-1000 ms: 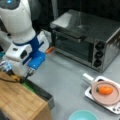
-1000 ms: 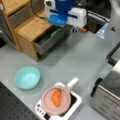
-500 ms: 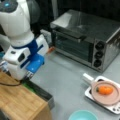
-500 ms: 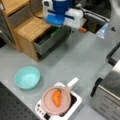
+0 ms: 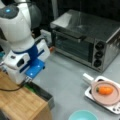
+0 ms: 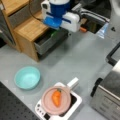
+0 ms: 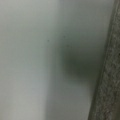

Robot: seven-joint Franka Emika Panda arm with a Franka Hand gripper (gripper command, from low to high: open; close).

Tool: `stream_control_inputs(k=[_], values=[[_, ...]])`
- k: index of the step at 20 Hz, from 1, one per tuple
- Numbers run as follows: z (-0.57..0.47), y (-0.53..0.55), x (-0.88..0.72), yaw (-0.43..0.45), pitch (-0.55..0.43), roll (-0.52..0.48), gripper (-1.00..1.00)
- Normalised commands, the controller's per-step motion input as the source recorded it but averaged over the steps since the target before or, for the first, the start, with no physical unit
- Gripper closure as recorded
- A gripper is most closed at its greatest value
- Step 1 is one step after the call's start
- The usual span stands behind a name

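While the white-and-blue arm leans over the wooden cabinet (image 6: pixel 30 28), its jaws (image 5: pixel 26 81) sit down inside the open metal drawer (image 6: pixel 51 40), fingertips sunk below the rim, so whether they stand wide or narrow cannot be told. That drawer, pulled out from the cabinet's front in both front views, lies directly beneath and around the jaws; it looks like stiff sheet metal, rigid and smooth, likely to slide on its runners rather than flex, and its front lip seems the soundest place to take hold. Well apart from the jaws, a carrot (image 6: pixel 56 97) rests on a pink plate (image 6: pixel 47 105) set atop a small white stove (image 6: pixel 75 102) on the grey surface (image 5: pixel 70 82). A teal bowl (image 6: pixel 27 77) stands between cabinet and plate, and a toaster oven (image 5: pixel 85 42) sits beyond. From the wrist view comes only a pale blurred wall and a dark speckled edge, presumably the drawer's inside; in the front views something green shows inside the drawer
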Motion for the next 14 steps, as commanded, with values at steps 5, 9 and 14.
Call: stream_control_inputs(k=[5, 9, 14], values=[[0.01, -0.04, 0.05, -0.169, 0.037, 0.089, -1.0], [0.0, -0.06, 0.01, -0.153, 0.009, 0.086, -1.0], [-0.05, -0.08, -0.03, -0.144, -0.011, 0.051, -1.0]])
